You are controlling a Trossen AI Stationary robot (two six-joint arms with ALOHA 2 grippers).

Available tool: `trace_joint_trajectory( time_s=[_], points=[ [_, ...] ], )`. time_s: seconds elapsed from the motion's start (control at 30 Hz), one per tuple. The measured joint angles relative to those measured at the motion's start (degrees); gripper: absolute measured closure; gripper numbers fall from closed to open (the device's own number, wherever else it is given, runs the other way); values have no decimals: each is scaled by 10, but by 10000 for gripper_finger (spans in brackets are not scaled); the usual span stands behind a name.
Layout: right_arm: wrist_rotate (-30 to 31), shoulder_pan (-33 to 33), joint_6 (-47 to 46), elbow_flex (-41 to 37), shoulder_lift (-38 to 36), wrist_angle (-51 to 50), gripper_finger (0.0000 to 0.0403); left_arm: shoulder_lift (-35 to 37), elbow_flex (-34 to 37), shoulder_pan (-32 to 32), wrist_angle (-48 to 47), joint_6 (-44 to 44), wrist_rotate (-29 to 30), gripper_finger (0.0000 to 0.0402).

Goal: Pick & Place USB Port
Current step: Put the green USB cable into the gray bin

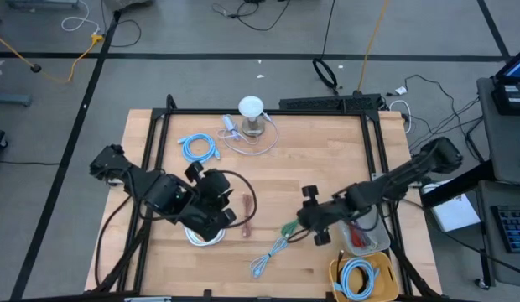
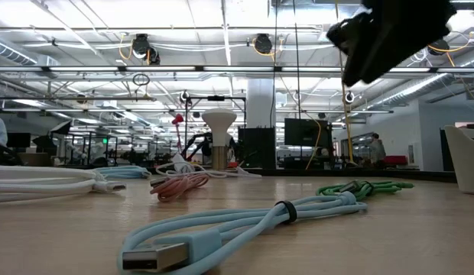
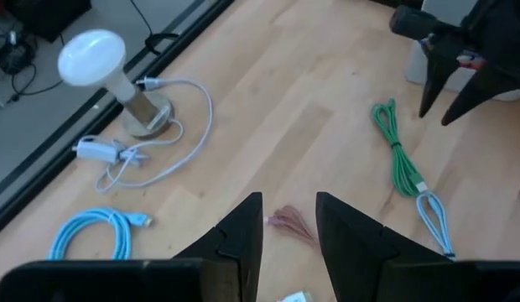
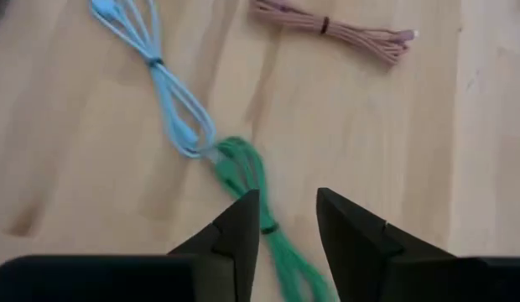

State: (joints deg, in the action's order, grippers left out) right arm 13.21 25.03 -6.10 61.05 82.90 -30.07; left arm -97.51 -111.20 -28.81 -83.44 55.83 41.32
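Several bundled USB cables lie flat on the wooden table. A green cable (image 1: 287, 228) lies end to end with a light blue cable (image 1: 264, 260). A pink cable (image 1: 247, 216) is at the table's middle, a white cable (image 1: 201, 237) under the left arm, and a blue coil (image 1: 197, 147) toward the far left. My right gripper (image 4: 288, 210) is open and hovers above the green cable (image 4: 243, 172), raised off the table in the low view (image 2: 390, 34). My left gripper (image 3: 289, 222) is open above the pink cable (image 3: 289, 225).
A white bulb lamp (image 1: 252, 113) with its cord stands at the far edge. A yellow bin (image 1: 337, 270) holding a blue cable sits at the near right corner, with a grey container (image 1: 379, 239) beside it. Bare wood lies between the lamp and the cables.
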Motion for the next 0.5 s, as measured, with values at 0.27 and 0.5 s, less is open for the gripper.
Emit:
trace_joint_trajectory(
  time_s=[0.27,0.5],
  points=[
    [-15,-33,87,0,67,-50,266,1,14,-18,-26,45,8,286],
    [-39,-46,99,0,98,-45,257,1,60,-28,-21,71,-16,286]
  ],
)
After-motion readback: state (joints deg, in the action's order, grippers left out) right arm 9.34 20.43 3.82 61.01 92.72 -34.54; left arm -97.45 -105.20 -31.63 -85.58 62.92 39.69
